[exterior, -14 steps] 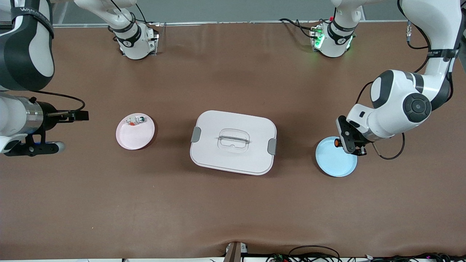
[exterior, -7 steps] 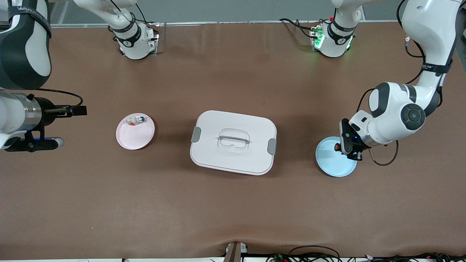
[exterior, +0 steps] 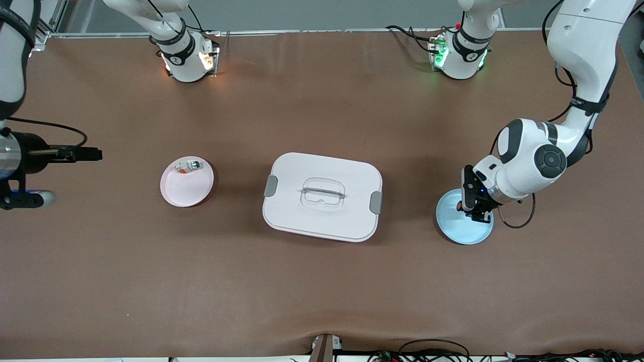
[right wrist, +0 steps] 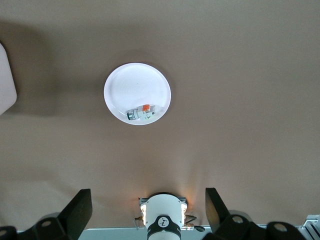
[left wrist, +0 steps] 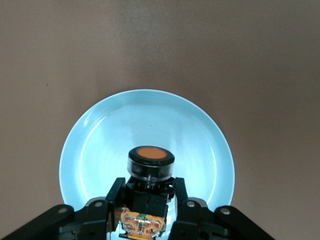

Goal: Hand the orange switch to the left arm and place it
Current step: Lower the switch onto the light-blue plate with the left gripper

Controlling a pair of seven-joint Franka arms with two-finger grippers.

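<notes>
My left gripper (exterior: pixel 470 204) is shut on the orange switch (exterior: pixel 460 205), low over the light blue plate (exterior: pixel 463 231) at the left arm's end of the table. In the left wrist view the fingers (left wrist: pixel 116 190) clamp the switch's black body, and its orange end (left wrist: pixel 151 153) points up toward the wrist camera. I cannot tell if it touches the plate. The white box (exterior: pixel 322 196) stands mid-table. My right gripper (right wrist: pixel 148 200) is open and empty; the right arm (exterior: pixel 20 156) hangs at its end of the table.
A pink plate (exterior: pixel 187 188) beside the box toward the right arm's end holds a whitish switch with a green cap (exterior: pixel 187 166); both show in the right wrist view (right wrist: pixel 135 85). The arm bases (exterior: pixel 183 55) stand along the table's back edge.
My left gripper has come down toward the blue plate with the orange switch. The right arm has drawn back toward its end of the table.
</notes>
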